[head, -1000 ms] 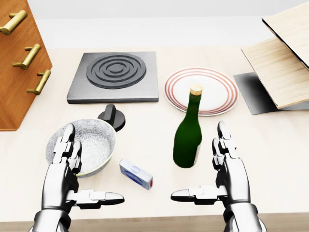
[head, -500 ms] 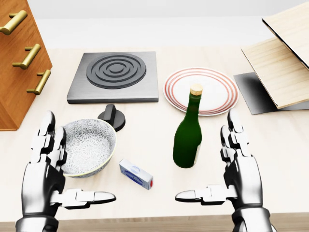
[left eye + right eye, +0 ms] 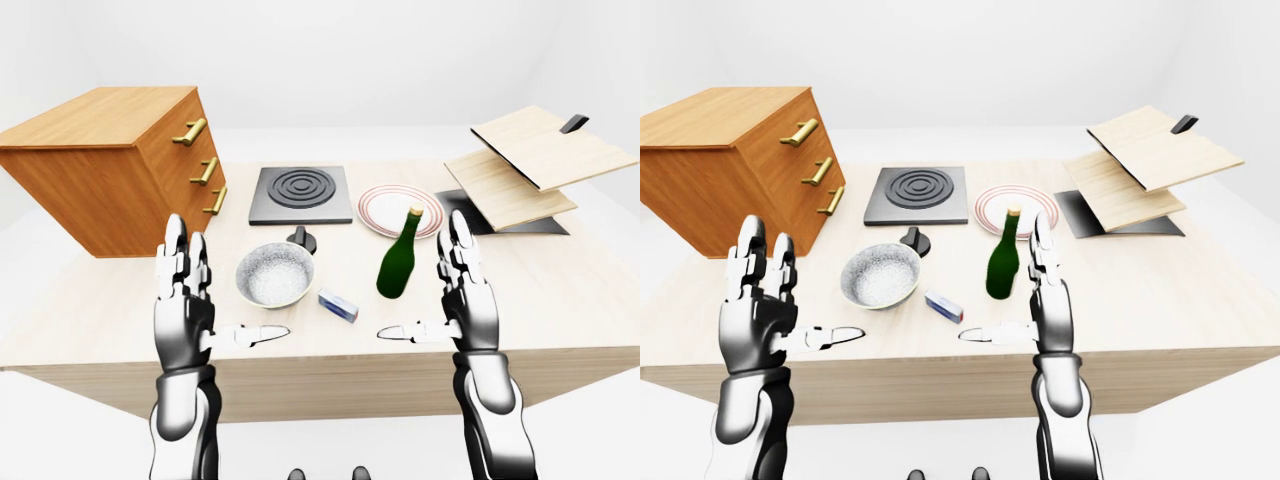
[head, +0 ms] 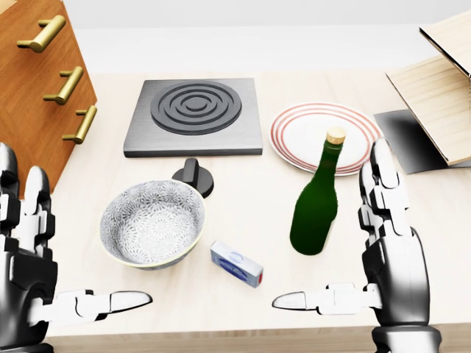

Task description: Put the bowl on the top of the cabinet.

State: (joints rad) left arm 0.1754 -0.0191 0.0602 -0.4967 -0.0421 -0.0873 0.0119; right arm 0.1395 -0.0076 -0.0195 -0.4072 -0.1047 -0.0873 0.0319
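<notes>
Left hand point(image 4: 29, 250) slid off to the bowl's point(image 4: 153, 223) left, view shifted too.
Both hands wide open, right hand point(image 4: 386, 257) by the bottle point(image 4: 316, 202). I'd cup the bowl's rim before lifting toward the cabinet point(image 3: 100, 160).

- In the head view the cabinet point(image 4: 37, 88) is cut off by the left and top edges.
- There the left hand point(image 4: 29, 272) is cropped at left.
- The boards point(image 4: 441, 88) run off right.
</notes>
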